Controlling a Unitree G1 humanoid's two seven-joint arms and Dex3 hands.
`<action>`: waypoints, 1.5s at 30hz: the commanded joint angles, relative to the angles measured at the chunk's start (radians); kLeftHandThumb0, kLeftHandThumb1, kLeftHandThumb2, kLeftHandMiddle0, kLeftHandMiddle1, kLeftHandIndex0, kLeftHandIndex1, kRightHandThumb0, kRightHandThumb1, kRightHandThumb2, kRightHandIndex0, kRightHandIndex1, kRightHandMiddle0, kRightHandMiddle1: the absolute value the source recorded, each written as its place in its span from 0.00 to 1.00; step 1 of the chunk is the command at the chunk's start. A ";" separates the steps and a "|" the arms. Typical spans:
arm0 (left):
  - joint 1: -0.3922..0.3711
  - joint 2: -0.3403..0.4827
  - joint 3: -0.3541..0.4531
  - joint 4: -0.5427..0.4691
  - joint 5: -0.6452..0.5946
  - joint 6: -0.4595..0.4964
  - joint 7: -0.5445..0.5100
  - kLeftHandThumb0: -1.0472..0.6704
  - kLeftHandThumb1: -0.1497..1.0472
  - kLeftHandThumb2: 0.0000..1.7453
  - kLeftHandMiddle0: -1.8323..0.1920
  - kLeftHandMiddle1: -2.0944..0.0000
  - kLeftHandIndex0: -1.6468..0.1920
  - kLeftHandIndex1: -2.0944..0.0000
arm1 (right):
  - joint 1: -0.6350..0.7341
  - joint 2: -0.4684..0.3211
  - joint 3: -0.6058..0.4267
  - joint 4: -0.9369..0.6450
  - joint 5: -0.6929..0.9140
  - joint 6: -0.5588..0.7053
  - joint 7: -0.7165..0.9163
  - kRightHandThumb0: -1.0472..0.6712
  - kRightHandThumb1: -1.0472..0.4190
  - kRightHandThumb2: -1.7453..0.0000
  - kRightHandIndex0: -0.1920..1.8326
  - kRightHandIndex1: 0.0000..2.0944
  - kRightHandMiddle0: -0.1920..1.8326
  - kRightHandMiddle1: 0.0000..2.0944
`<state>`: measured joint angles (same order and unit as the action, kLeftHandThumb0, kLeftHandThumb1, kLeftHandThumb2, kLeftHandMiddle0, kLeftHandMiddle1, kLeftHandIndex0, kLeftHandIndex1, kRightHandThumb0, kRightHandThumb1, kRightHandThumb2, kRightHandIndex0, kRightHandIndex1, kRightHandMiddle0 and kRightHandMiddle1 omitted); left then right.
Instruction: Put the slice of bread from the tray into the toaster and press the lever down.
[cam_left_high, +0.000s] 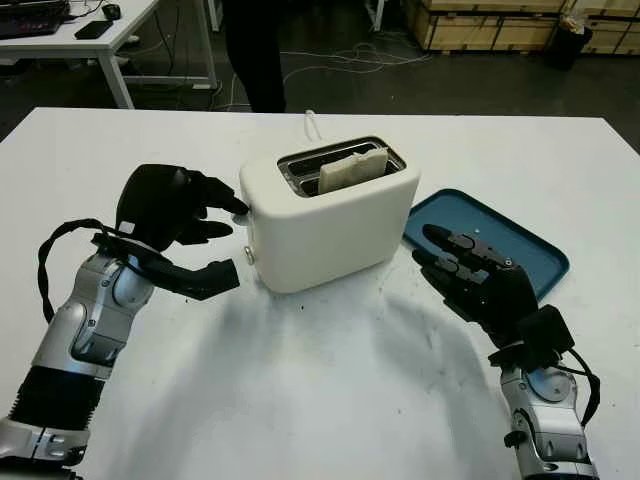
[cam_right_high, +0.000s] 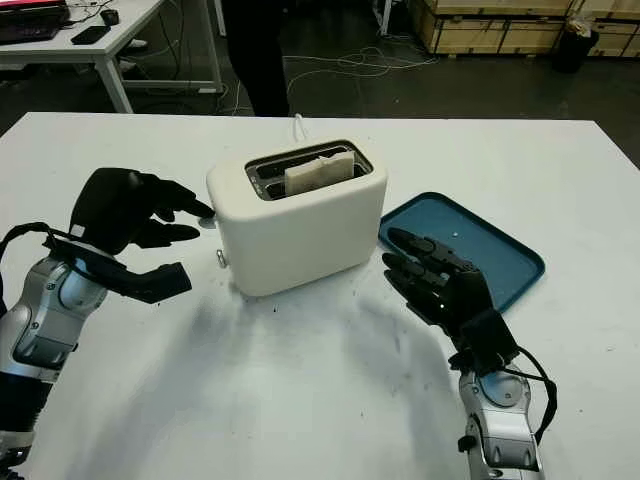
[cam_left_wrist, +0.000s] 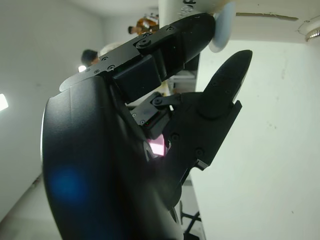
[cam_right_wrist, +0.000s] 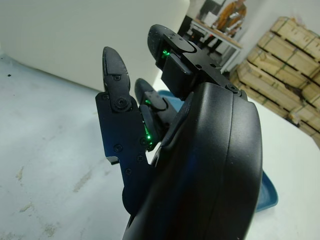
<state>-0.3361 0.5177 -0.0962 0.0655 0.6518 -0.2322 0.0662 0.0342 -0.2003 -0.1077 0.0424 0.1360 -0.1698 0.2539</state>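
Note:
A white toaster (cam_left_high: 330, 215) stands mid-table with the slice of bread (cam_left_high: 352, 168) upright in its slot, the top edge poking out. My left hand (cam_left_high: 225, 240) is at the toaster's left end, open; one fingertip (cam_left_wrist: 185, 35) lies on the pale lever knob (cam_left_wrist: 222, 27), which sits high on that end, and the thumb hangs below it. The blue tray (cam_left_high: 520, 240) to the toaster's right holds nothing. My right hand (cam_left_high: 455, 262) is open in front of the tray's near edge, beside the toaster's right end.
A small dial (cam_left_high: 249, 255) sticks out low on the toaster's left end. The toaster's cable (cam_left_high: 313, 125) runs off the far edge. A person in dark trousers (cam_left_high: 255, 50) stands beyond the table, a desk (cam_left_high: 90, 40) at back left, wooden crates (cam_left_high: 490, 20) at back right.

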 joint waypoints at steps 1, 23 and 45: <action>-0.019 -0.007 -0.021 0.010 -0.005 -0.019 -0.005 0.51 0.67 0.01 0.35 0.56 0.13 0.98 | 0.004 -0.004 -0.006 -0.017 0.009 0.002 0.005 0.40 0.09 0.92 0.48 0.00 0.46 0.00; -0.008 -0.048 -0.061 0.023 -0.005 -0.019 0.024 0.51 0.68 0.00 0.33 0.57 0.13 0.99 | 0.003 0.003 -0.040 0.002 0.060 -0.027 0.047 0.40 0.09 0.94 0.48 0.00 0.45 0.00; 0.296 -0.419 -0.374 0.280 0.052 0.173 0.215 0.55 0.79 0.00 0.51 0.28 0.21 0.99 | 0.004 -0.006 -0.066 -0.007 0.097 -0.007 0.084 0.42 0.09 0.94 0.48 0.01 0.40 0.00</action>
<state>-0.0605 0.1801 -0.3025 0.2274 0.6703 -0.0642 0.4308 0.0722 -0.1969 -0.1705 0.0296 0.2244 -0.1777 0.3342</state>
